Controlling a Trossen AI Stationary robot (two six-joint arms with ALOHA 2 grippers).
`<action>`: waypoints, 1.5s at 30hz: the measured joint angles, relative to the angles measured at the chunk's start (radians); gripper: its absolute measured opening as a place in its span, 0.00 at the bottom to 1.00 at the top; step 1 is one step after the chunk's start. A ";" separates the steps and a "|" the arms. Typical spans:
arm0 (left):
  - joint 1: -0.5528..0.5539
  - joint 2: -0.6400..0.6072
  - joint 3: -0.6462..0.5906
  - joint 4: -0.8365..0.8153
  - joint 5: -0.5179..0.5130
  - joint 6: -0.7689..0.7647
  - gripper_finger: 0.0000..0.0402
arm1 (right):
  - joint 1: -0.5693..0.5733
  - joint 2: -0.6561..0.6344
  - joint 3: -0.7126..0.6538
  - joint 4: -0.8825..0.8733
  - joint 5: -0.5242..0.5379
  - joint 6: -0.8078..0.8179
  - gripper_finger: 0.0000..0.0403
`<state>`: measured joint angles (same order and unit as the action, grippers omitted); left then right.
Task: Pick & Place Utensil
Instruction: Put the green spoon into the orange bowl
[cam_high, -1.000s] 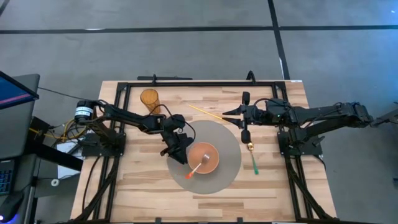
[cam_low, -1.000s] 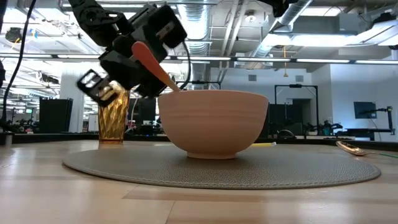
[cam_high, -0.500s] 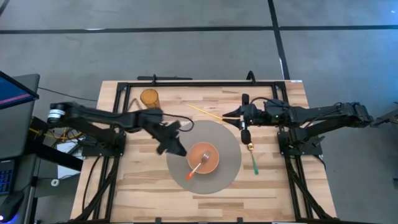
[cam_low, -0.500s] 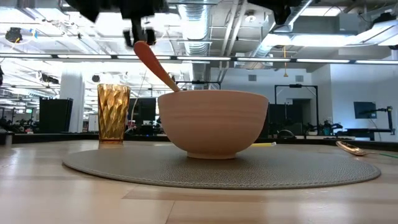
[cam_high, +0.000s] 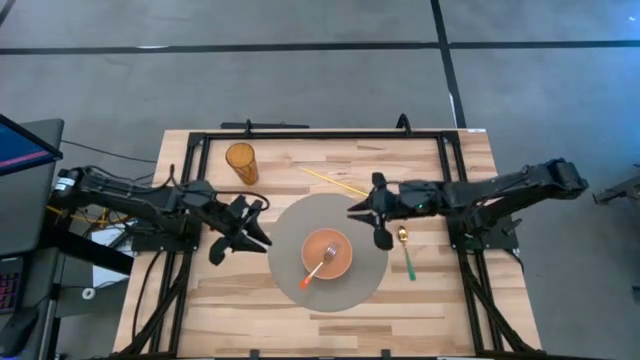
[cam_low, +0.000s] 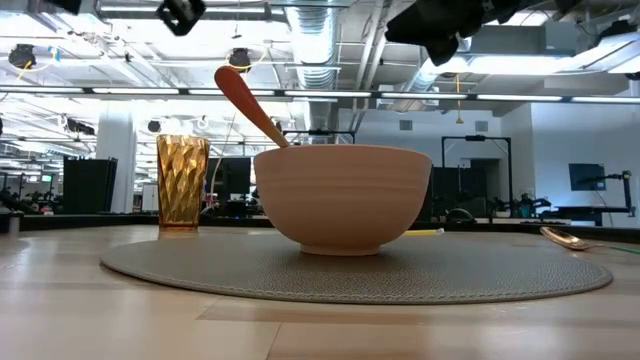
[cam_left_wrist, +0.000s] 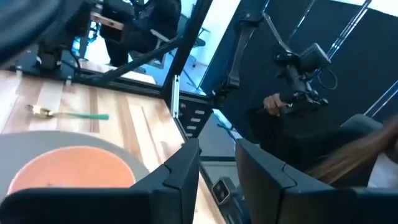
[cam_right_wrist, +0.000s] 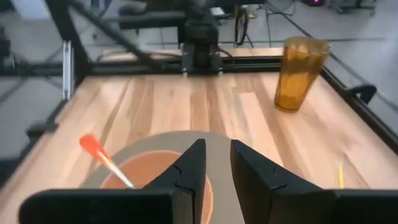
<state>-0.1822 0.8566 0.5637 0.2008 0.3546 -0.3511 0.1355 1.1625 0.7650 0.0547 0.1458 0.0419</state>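
Two claws | left claw (cam_high: 238, 228) apart, off mat (cam_high: 365, 215) edge | right claw (cam_high: 379, 212) apart, over mat rim | fork (cam_high: 317, 268) in bowl (cam_high: 338, 245)

On the counter (cam_high: 200, 290) a round mat (cam_high: 372, 276) lies near the middle, and a bowl (cam_high: 327, 254) sits on it. A fork (cam_high: 318, 269) rests in the bowl, its handle sticking out over the rim on the side toward the counter's front-left. A glass (cam_high: 240, 160) stands upright behind and left of the mat, well apart from it. A spoon (cam_high: 405, 250) lies just right of the mat. 1 thin stick (cam_high: 335, 182) lies behind the mat. The left gripper (cam_high: 232, 241) is left of the mat; the right gripper (cam_high: 372, 212) is above its right rear edge.
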 joint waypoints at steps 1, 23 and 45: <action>0.000 -0.019 -0.023 -0.003 0.000 -0.001 0.26 | 0.014 0.010 0.000 0.010 0.019 -0.019 0.17; 0.001 -0.108 -0.111 0.002 0.001 0.029 0.26 | 0.087 -0.028 0.001 -0.172 0.175 0.179 0.23; 0.001 -0.108 -0.111 0.002 -0.048 0.033 0.26 | 0.379 0.110 0.000 -0.967 0.044 1.422 0.40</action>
<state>-0.1814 0.7486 0.4522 0.2028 0.3065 -0.3183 0.5142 1.2725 0.7654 -0.9127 0.1903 1.4642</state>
